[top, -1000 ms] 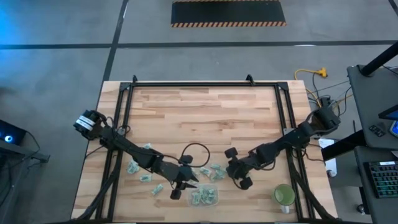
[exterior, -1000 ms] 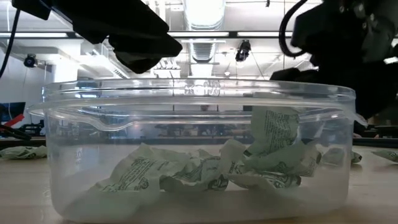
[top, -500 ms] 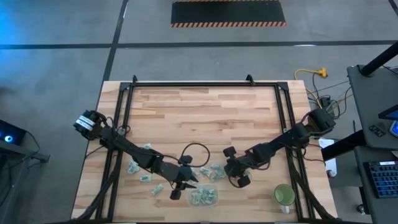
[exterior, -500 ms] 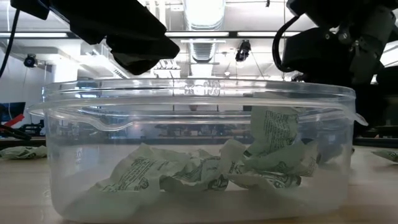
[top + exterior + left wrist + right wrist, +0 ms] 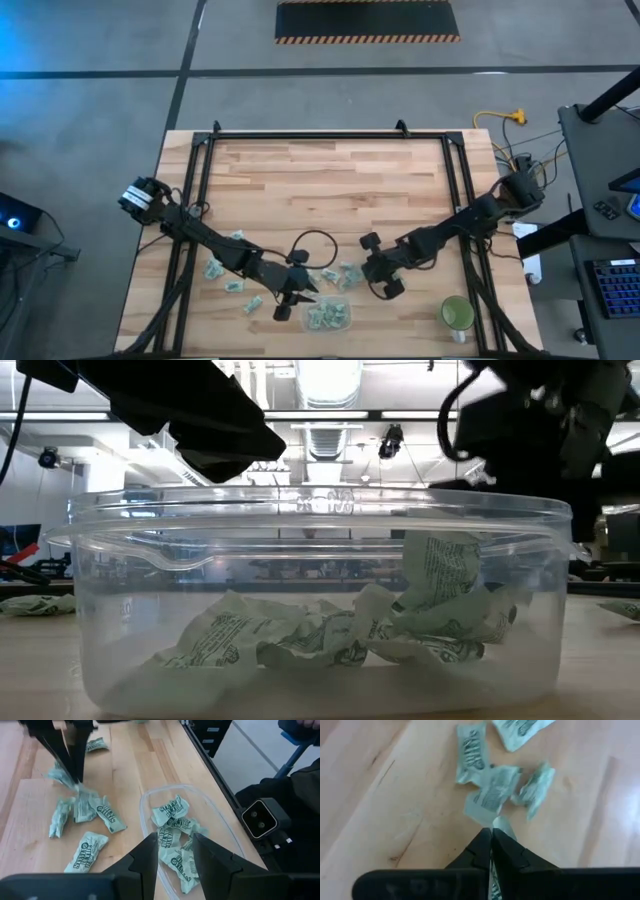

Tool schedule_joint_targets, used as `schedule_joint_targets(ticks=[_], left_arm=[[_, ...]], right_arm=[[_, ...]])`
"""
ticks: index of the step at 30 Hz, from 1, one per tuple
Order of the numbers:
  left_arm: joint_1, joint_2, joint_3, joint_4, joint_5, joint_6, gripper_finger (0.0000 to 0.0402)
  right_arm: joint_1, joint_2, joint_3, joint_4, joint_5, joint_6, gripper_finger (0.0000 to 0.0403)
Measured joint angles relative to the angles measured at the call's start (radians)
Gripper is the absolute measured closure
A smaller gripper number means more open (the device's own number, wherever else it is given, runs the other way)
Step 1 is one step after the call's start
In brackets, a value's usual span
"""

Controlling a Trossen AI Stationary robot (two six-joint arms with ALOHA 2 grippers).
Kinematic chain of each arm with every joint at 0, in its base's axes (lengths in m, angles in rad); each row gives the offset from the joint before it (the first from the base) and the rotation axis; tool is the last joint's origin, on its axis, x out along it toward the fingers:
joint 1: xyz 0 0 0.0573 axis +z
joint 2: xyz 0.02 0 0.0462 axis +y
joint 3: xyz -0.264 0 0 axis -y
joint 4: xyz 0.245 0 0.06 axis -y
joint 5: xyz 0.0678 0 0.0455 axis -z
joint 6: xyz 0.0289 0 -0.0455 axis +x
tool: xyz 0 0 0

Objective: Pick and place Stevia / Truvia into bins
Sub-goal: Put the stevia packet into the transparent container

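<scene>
Right wrist view shows the right gripper (image 5: 491, 836) with its fingers pressed together on a pale green sachet (image 5: 499, 826), pinched between the tips just above the wooden worktop (image 5: 395, 810). More loose sachets (image 5: 492, 790) lie close ahead of it on the wood. From above, this gripper (image 5: 366, 270) sits near the front edge, beside the scattered packets (image 5: 340, 276). The left gripper (image 5: 173, 845) hangs over the clear bin (image 5: 146, 820) with its fingers partly apart and nothing between them. That bin (image 5: 327, 316) stands at the front edge, near its middle, holding several sachets (image 5: 300, 635). A green cup (image 5: 457, 314) stands toward the front right corner.
</scene>
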Motion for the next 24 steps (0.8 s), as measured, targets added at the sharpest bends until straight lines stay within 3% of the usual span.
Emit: schedule_joint_targets(ticks=[12,24], left_arm=[[0.0,0.0,-0.001,-0.003,0.0,0.0,0.0297],[0.0,0.0,-0.001,0.01,0.0,-0.001,0.0297]], right_arm=[[0.02,-0.15,-0.013,-0.025,0.041,0.071,0.0394],[0.006,-0.027,-0.056,-0.025,0.059,0.135,0.0394]])
